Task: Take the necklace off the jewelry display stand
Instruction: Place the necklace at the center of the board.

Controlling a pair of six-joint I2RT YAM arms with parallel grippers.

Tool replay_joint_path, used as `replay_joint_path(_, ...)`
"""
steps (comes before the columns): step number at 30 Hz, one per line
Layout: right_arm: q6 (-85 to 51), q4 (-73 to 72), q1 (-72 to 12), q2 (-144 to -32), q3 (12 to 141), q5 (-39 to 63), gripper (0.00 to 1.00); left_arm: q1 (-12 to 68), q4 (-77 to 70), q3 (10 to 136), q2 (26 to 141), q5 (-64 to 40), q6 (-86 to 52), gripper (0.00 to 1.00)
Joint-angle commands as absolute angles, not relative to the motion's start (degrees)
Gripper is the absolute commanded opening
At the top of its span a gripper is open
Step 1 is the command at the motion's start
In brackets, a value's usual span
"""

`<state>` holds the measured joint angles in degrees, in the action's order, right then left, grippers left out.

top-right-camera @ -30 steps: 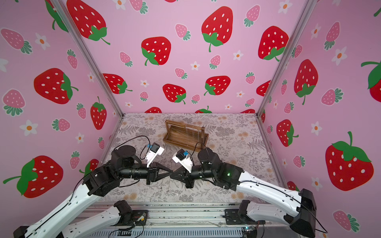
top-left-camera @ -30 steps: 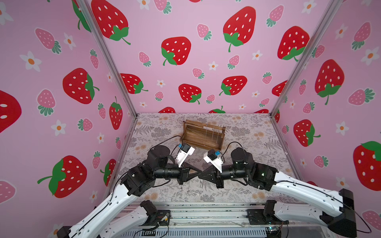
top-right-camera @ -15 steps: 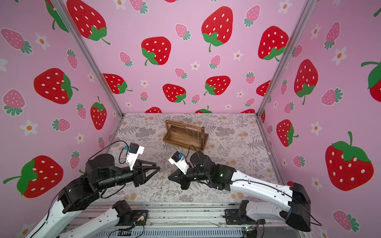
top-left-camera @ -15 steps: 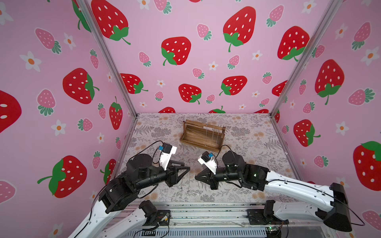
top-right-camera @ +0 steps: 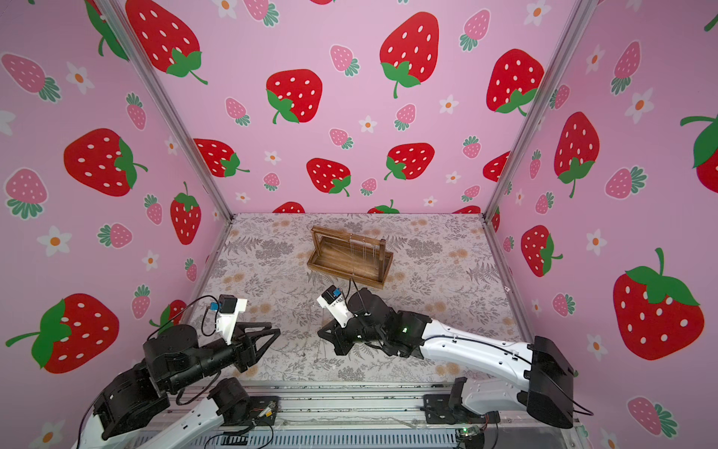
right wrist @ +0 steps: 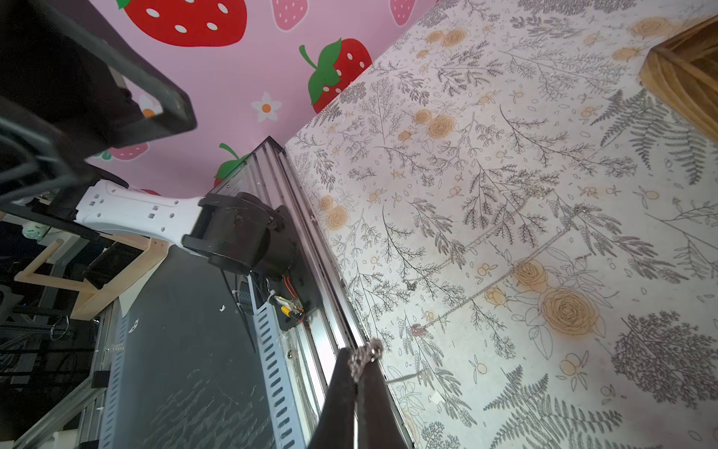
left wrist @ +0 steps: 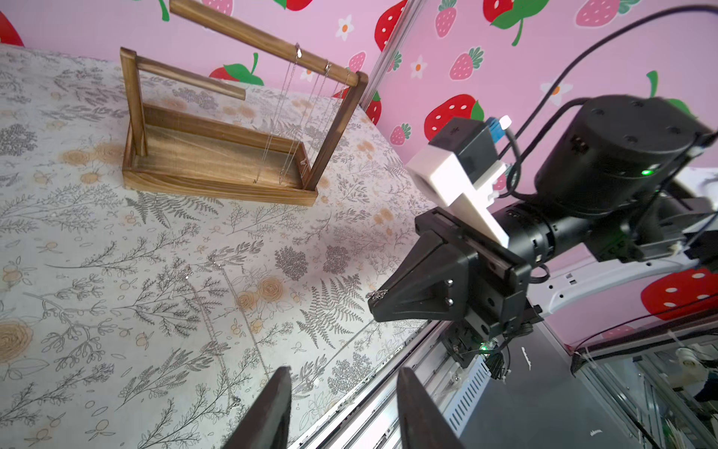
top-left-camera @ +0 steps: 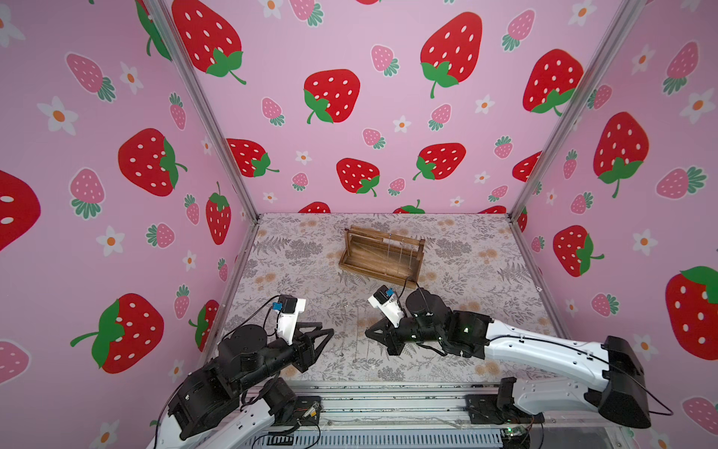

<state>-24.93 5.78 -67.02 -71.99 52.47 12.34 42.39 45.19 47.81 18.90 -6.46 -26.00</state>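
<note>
We see the right end effector (right wrist: 359, 373) closed tight, its tips pinching a small bunch of the necklace (right wrist: 365, 354), a silver chain, well above the bench (top-left-camera: 466, 311) near the middle of its near edge. The left end effector (left wrist: 344, 379) stands partly open, fingers apart, by the near left corner. The jewelry display stand (top-left-camera: 373, 268) sits toward the far edge, well apart from both end effectors, with thin chains (left wrist: 289, 116) hanging from its top bar. Lengths of chain (right wrist: 458, 303) lie flat on the bench; we cannot tell whether they join the pinched piece.
</note>
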Motion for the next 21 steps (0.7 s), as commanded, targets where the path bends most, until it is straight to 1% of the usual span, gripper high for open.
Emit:
replay_joint_path(1,-26.44,5.67,-67.32,-73.00,51.38,12.26,0.00,42.45,45.09,47.64,17.47,-5.56,-26.38,0.46)
replay_joint_path(10,-28.24,4.20,-67.32,-77.41,48.88,11.23,0.00,42.45,45.09,47.14,16.22,-5.18,-26.37,0.47)
replay_joint_path(21,-28.12,3.07,-67.41,-74.43,48.67,12.20,0.00,42.48,44.91,46.89,16.24,-5.62,-26.37,0.47)
